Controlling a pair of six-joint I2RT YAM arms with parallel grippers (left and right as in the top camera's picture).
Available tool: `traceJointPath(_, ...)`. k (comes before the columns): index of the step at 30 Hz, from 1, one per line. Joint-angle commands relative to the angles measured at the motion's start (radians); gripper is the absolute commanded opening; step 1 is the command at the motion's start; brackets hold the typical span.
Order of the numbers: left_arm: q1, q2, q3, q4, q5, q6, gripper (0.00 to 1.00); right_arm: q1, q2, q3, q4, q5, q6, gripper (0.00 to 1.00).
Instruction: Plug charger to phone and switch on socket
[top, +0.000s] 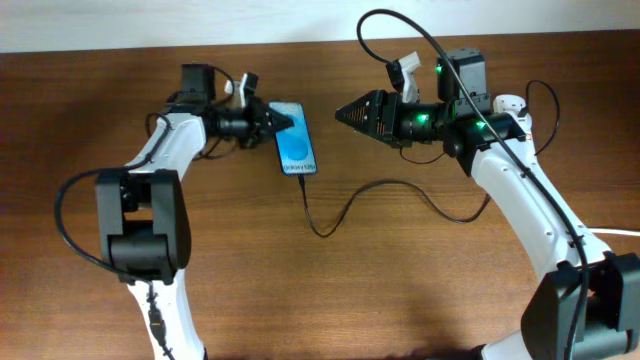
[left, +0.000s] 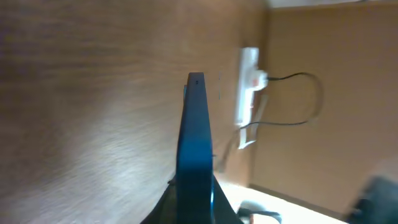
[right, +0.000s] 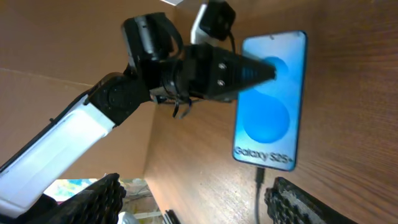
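Phone (top: 297, 145) is held screen-up above the wooden table (top: 330, 290), its blue Galaxy S25 display lit. The charger (top: 380, 188) runs as a thin black cable from the phone's bottom edge, where its plug tip (right: 259, 177) appears seated, and curls off toward the right arm (top: 520, 190). The left gripper (top: 280, 122) is clamped on the phone's upper left edge, one finger lying over the screen. The right gripper (top: 342, 113) hovers just beside the phone's opposite long edge, fingers spread and empty.

The socket (left: 249, 87) shows in the left wrist view, a white strip well beyond the phone on the right gripper's side. From overhead the right arm partly covers it.

Plugging looks finished, so setting the phone down on the table is the step in hand. Switching then calls for the right gripper to turn away from the phone, reach the socket and press its switch, which is too blurred to pick out.
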Motion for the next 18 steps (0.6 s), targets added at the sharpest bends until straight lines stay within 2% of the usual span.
traceJointPath(1,-0.035,-0.007,0.001,-0.072,-0.101,0.162,0.0,-0.003,-0.006,0.006,-0.001,0.012,-0.018,0.78)
traceJointPath(5,-0.044,-0.007,0.001,-0.143,-0.189,0.207,0.0,-0.003,-0.006,0.006,-0.021,0.026,-0.022,0.78)
traceJointPath(18,-0.043,-0.007,0.002,-0.22,-0.431,0.232,0.0,-0.003,-0.006,0.006,-0.056,0.026,-0.043,0.78)
